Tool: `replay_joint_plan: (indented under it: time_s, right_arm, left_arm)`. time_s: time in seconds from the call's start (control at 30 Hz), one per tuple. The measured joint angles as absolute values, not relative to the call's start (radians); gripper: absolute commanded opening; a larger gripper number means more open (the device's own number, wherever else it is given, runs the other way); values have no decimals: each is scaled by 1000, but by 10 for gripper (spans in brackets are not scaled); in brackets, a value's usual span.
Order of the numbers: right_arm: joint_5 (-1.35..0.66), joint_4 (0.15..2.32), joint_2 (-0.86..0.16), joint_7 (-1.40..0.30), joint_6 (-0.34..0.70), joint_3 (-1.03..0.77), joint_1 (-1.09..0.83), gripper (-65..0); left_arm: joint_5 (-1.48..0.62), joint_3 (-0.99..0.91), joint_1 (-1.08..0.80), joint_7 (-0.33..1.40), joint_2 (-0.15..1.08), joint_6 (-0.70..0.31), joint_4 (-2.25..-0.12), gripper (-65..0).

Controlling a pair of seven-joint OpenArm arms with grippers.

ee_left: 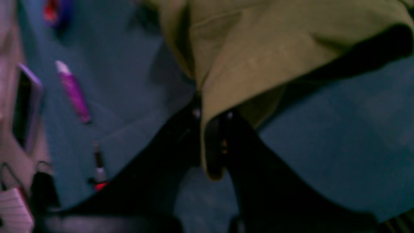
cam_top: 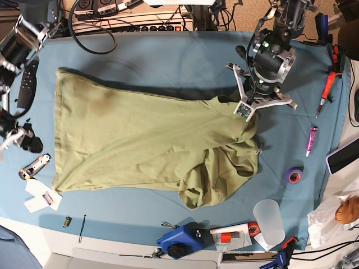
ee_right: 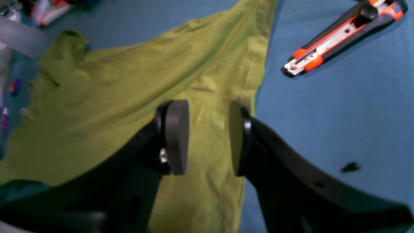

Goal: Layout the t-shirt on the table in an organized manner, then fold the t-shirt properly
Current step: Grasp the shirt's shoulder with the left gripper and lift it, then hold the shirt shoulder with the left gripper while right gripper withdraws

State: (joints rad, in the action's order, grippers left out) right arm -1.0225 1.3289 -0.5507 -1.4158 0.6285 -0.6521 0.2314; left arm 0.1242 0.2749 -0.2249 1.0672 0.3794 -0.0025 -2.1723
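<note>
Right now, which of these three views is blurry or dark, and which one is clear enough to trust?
Left wrist view: dim, smeared, bluish; the left gripper shows as a black shape pinching the t-shirt. Right wrist view: brighter, soft at the edges; the right gripper has open jaws above the cloth, and the utility knife is readable. Base view: evenly lit and sharpest, though the table bows.

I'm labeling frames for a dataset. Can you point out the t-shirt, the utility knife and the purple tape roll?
t-shirt (cam_top: 129, 140): base view, middle of the flat body panel.
utility knife (ee_right: 336, 38): right wrist view, middle of the orange-and-black handle.
purple tape roll (cam_top: 293, 175): base view, on the ring's rim.
</note>
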Motion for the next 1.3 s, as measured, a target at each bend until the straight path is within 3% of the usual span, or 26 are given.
replay_joint_plan:
  time_s: [0.17, 0.33, 0.57, 0.7, 1.07, 1.3]
  right_arm:
    - [-1092, 1329, -551, -1414, 633, -718, 143, -435]
    - [-1202, 1329, -548, -1414, 674, -720, 31, -435]
    - [-1311, 1352, -522, -1414, 681, -720, -151, -435]
    - [-1338, 1354, -493, -1410, 690, -719, -219, -435]
    - [-1301, 1355, -352, -1413, 694, -720, -238, -435]
    - [-1223, 1359, -346, -1401, 698, -720, -239, -435]
  left_arm:
    - [150, 275, -329, 1067, 483, -7, -2330, -650]
    - [100, 274, -464, 1021, 562, -110, -2337, -650]
    - [52, 274, -550, 997, 562, -131, -2338, -650]
    - [53, 274, -550, 996, 558, -94, -2338, -650]
    - [55, 274, -551, 994, 558, -94, -2338, -650]
    - [55, 274, -551, 995, 558, -94, -2338, -650]
